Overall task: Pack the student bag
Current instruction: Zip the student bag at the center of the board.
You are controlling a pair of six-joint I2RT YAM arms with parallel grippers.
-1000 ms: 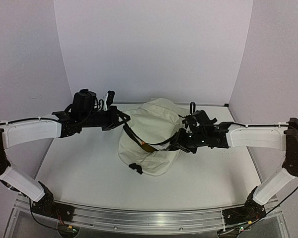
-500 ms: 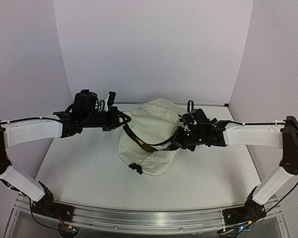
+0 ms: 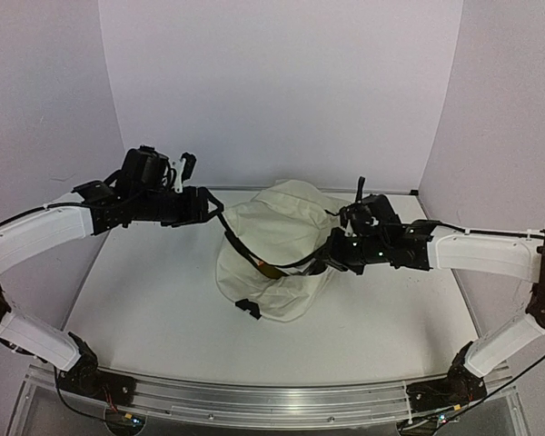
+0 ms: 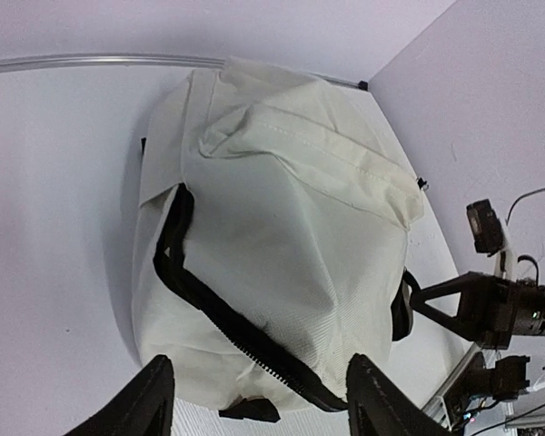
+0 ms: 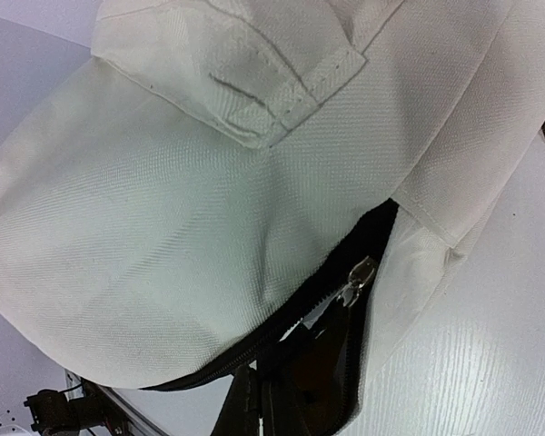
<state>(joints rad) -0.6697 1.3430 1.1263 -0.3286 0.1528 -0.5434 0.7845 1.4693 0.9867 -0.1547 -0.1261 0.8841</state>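
The student bag, a cream fabric backpack with a black zipper, lies mid-table. My left gripper hovers just left of the bag and is open. In the left wrist view its fingers frame the bag with nothing between them. My right gripper sits at the bag's right side, shut on the black pull tab hanging from the silver zipper slider. In the right wrist view the right gripper has its fingers pressed together on that tab, beside a partly open stretch of zipper.
A black buckle sticks out at the bag's near edge. Walls enclose the white table at the back and both sides. An aluminium rail runs along the near edge. The right arm shows at the left wrist view's right side.
My left gripper has opened, let go of the bag's left edge, and its arm has lifted and drawn back to the left. The right gripper has closed on the zipper pull and shifted slightly.
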